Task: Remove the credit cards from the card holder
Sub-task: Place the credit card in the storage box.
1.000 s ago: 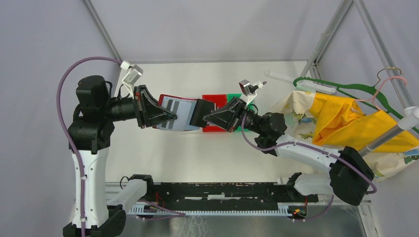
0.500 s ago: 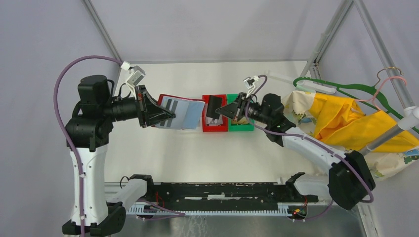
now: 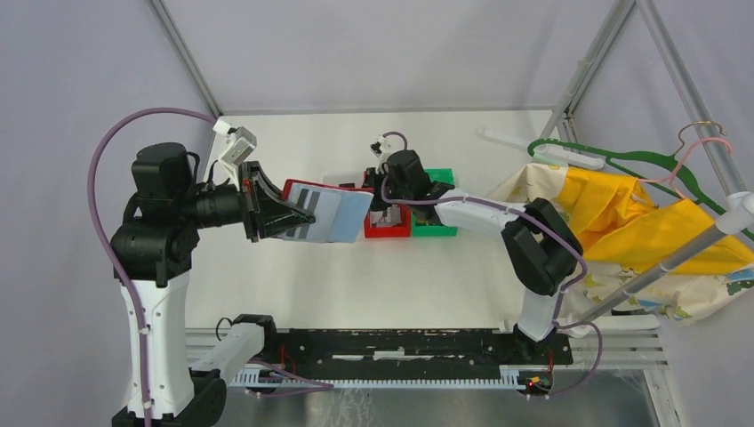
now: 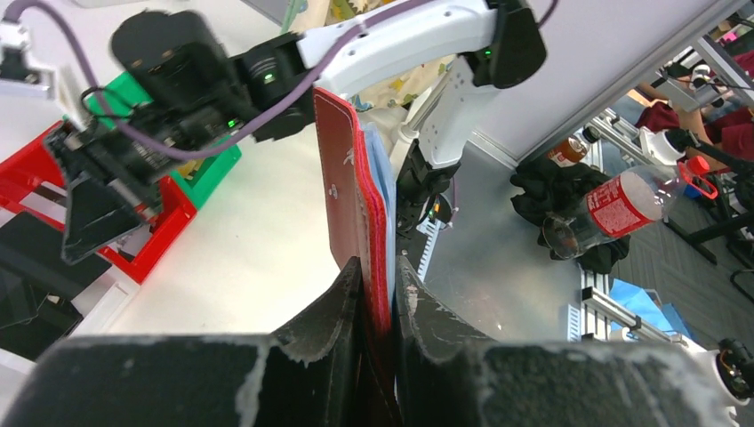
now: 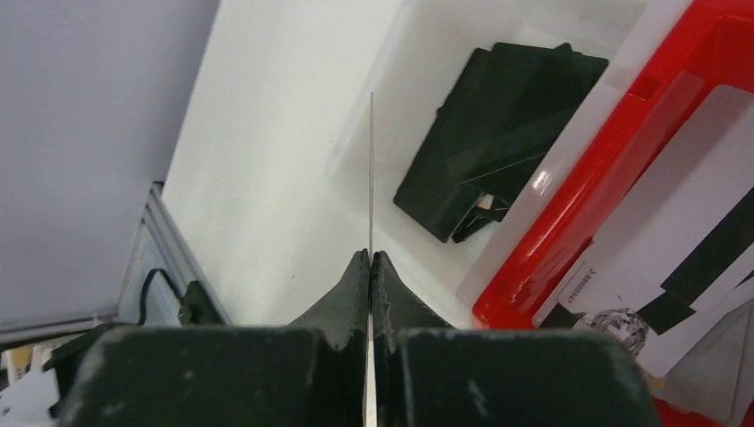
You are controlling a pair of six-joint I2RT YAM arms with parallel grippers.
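Note:
My left gripper (image 3: 300, 214) is shut on the red card holder (image 3: 327, 214), held open above the table with its pale blue-grey leaves facing up. In the left wrist view the holder (image 4: 348, 173) stands edge-on between the fingers of that gripper (image 4: 378, 267). My right gripper (image 3: 384, 191) is over the clear tray. In the right wrist view this gripper (image 5: 370, 258) is shut on a thin credit card (image 5: 371, 169) seen edge-on. Other cards (image 5: 662, 258) lie in the red tray (image 5: 569, 218).
A green tray (image 3: 437, 229) stands right of the red one. A clear tray holds a black wallet (image 5: 498, 133). A yellow cloth (image 3: 622, 213) and a green hanger (image 3: 613, 160) lie at the right. The right arm (image 4: 391, 36) reaches across the left wrist view.
My right gripper pulled a card away from the holder and came down over the clear tray. My left gripper kept hold of the holder, shifting slightly.

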